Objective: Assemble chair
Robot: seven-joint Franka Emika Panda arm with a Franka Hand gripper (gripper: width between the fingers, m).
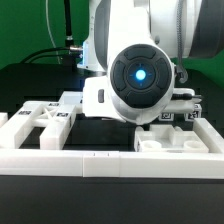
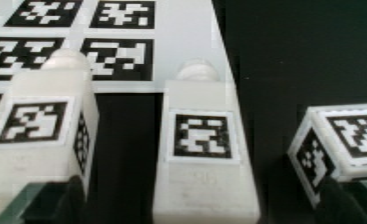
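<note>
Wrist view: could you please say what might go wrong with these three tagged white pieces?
1. The middle piece sits close to the piece by the marker board; a finger of the open end effector could knock it.
2. In the exterior view the arm hides them, so slips may go unseen.

Three chair pieces (image 2: 47, 130) (image 2: 201, 135) (image 2: 349, 145), one marker board (image 2: 180, 50)
</note>
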